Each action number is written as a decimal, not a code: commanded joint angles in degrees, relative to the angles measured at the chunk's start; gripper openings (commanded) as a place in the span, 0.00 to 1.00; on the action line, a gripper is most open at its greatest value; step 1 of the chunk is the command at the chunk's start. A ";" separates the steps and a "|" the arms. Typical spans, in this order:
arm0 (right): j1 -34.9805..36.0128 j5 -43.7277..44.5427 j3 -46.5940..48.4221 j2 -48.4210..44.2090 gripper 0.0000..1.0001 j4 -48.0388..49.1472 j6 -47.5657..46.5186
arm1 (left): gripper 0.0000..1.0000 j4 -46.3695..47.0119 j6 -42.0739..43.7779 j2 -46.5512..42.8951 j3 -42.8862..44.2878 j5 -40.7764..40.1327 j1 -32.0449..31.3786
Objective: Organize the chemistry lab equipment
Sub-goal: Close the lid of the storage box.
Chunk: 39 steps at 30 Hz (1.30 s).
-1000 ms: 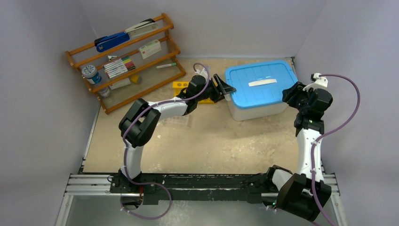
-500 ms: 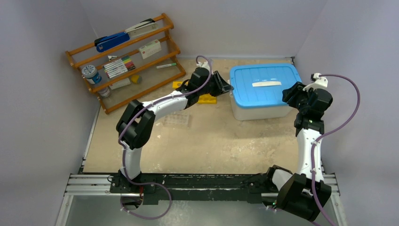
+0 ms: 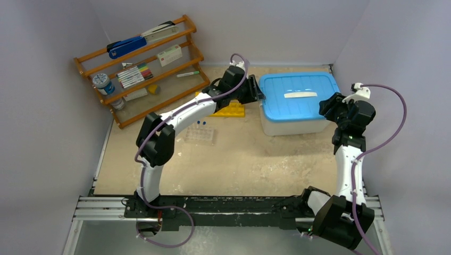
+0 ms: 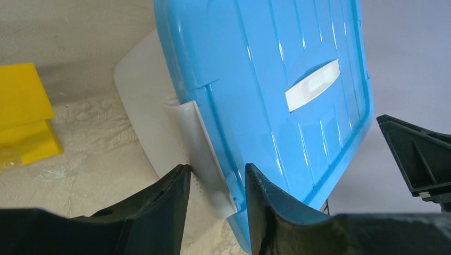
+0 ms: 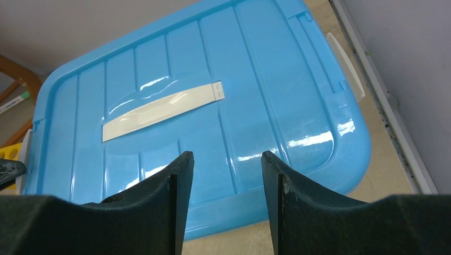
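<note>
The yellow rack [image 3: 230,110] lies just left of a box with a blue lid [image 3: 298,95]; one corner of the rack [image 4: 24,117] shows in the left wrist view. A clear tube tray [image 3: 200,135] holding blue-capped tubes [image 3: 201,122] sits nearer, under my left arm. My left gripper [image 3: 259,93] is at the box's left end, open, its jaws straddling the white latch [image 4: 199,143], and the left fingertip [image 4: 180,172] touches it. My right gripper [image 3: 325,106] hovers open over the lid's right edge [image 5: 298,175], holding nothing.
A wooden shelf [image 3: 143,69] with a blue stapler, markers and small boxes leans in the back left corner. Grey walls close in the table on three sides. The box's other white latch [image 5: 345,66] faces the right wall.
My left gripper rose a little and turned at the box's left latch, narrowing its jaws on the way. The box shifted slightly right. The right arm stayed still.
</note>
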 commanded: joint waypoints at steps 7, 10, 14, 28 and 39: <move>0.28 -0.78 -0.28 0.82 0.53 3.85 -0.12 | 0.49 -0.57 1.32 3.06 6.18 0.44 -0.70; 0.24 -0.87 -0.18 0.94 0.53 4.02 -0.11 | 0.52 -3.95 2.90 4.73 10.23 -0.71 -1.37; 0.24 -0.75 -0.61 1.30 0.53 4.37 -0.17 | 0.52 -8.84 4.87 6.53 15.32 -3.57 -2.07; 0.20 -0.42 -0.87 1.35 0.53 4.73 -0.03 | 0.11 -29.29 17.68 9.88 27.79 -26.71 -4.84; -0.06 -5.16 5.81 -1.31 0.62 2.01 5.01 | 0.10 -33.55 26.07 6.25 25.80 -31.41 -4.89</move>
